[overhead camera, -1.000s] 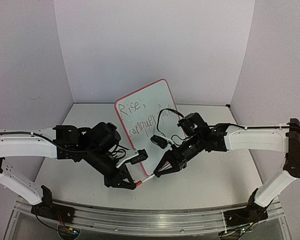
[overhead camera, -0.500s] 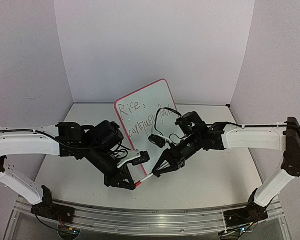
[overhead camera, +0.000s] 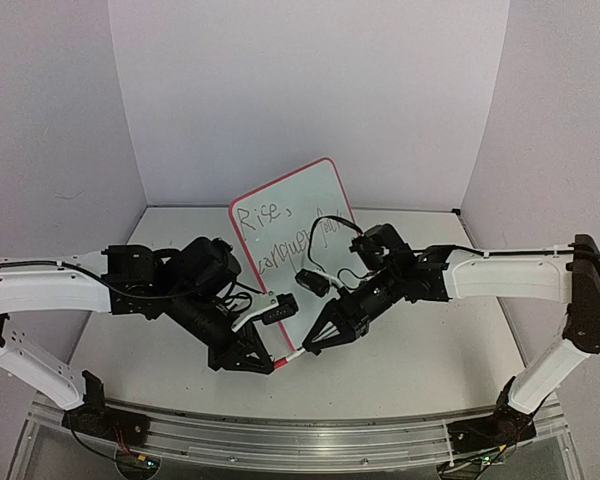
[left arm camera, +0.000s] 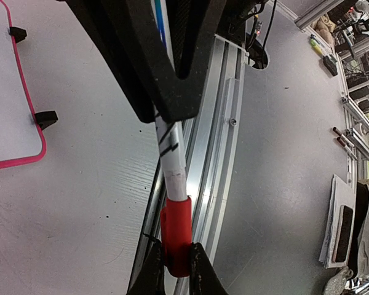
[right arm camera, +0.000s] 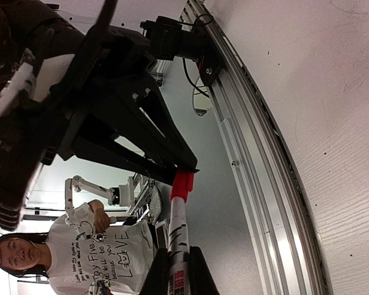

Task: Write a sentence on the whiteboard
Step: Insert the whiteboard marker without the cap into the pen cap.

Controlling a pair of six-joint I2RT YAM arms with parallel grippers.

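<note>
The whiteboard [overhead camera: 290, 235] stands tilted at the table's middle, red-rimmed, with the sentence [overhead camera: 280, 235] on it in two dark handwritten lines. In front of it a white marker [overhead camera: 292, 355] hangs slanted between both grippers. My left gripper [overhead camera: 267, 364] is shut on the marker's red cap [left arm camera: 176, 236], which sits over the end of the white barrel [left arm camera: 171, 157]. My right gripper [overhead camera: 308, 347] is shut on the barrel [right arm camera: 178, 246], with the cap [right arm camera: 182, 184] pointing away from it. A corner of the whiteboard [left arm camera: 9, 92] shows in the left wrist view.
An aluminium rail [overhead camera: 280, 440] runs along the table's near edge, right below the marker. The whiteboard's black feet [left arm camera: 46, 118] rest on the table. White walls close in the back and both sides.
The left arm has shifted slightly to the left and its gripper has crept a little toward the right one. Both grips on the marker are unchanged.
</note>
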